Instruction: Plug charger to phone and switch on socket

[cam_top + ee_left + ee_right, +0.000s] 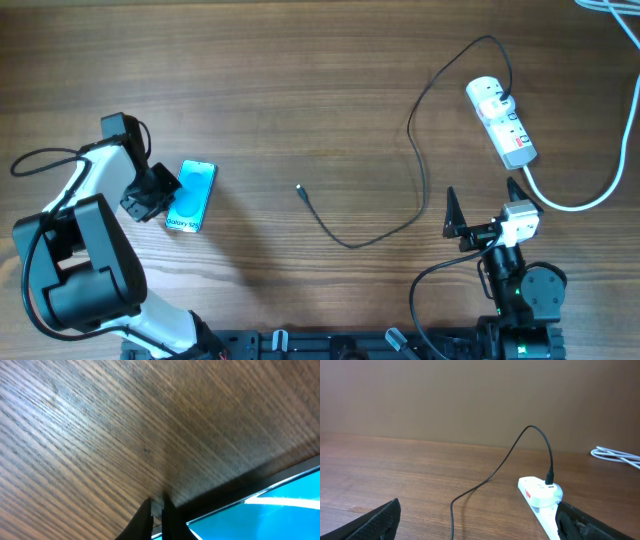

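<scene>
Reading the phone (pixel 191 196) from above, I make out small dark "Galaxy" lettering at the near end of its turquoise screen. It lies flat on the left side of the tabletop (pixel 300 80). My left gripper (pixel 157 512) sits at its left edge, fingers drawn nearly together. My right gripper (pixel 481 200) is spread wide and empty, near the white socket (pixel 502 122) with red switches. The black charger (pixel 410 128) is plugged into it, its tip lying loose mid-tabletop, apart from the phone.
</scene>
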{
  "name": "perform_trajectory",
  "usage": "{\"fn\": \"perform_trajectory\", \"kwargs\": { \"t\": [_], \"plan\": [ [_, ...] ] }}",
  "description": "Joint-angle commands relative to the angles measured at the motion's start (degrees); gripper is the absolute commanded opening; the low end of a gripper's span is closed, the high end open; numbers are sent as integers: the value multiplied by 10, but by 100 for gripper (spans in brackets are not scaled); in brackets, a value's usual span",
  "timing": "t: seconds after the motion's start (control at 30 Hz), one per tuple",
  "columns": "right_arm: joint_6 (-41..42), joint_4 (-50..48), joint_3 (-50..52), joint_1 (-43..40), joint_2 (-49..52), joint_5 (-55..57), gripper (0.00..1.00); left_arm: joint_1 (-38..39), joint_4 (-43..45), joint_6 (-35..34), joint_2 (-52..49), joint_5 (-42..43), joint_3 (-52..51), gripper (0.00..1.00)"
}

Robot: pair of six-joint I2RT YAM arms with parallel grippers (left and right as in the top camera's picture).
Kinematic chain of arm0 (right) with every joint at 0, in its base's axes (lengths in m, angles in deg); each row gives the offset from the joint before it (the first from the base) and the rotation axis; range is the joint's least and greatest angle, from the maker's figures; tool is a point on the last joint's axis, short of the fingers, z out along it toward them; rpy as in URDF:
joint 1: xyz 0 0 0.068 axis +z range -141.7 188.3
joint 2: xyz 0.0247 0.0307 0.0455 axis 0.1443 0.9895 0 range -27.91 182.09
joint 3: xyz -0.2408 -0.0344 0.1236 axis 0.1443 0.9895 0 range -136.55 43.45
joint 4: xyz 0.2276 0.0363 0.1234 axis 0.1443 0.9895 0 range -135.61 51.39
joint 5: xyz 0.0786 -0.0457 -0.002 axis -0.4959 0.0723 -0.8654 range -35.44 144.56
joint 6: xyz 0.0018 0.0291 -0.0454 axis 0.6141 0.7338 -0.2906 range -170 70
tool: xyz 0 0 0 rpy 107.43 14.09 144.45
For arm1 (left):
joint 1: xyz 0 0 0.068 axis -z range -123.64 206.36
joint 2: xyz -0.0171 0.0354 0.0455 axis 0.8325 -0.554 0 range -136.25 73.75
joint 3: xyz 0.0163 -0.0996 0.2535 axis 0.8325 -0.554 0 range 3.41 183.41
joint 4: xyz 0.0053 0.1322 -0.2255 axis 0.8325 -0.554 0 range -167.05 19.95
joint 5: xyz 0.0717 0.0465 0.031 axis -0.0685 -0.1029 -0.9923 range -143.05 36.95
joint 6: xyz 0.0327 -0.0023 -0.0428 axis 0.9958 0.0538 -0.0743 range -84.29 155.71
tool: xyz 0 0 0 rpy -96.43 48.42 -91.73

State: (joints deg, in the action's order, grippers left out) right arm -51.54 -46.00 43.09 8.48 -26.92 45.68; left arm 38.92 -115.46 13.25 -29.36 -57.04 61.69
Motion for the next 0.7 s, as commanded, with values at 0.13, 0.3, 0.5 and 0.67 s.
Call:
{"fn": "perform_trajectory", "kwargs": {
  "t": [0.13,0.3,0.5,0.67],
  "plan": [
    [5,-2,1,-4,-4,5,100,6,-43,-5,-11,49,-18,9],
    [4,-2,1,-4,-4,5,100,66,-43,-3,-11,72,-18,11],
    [4,-2,1,-4,-3,5,100,94,-111,-8,-10,22,41,14],
    [4,-2,1,-4,-3,5,100,97,-155,-21,-7,71,97,47]
  ]
}}
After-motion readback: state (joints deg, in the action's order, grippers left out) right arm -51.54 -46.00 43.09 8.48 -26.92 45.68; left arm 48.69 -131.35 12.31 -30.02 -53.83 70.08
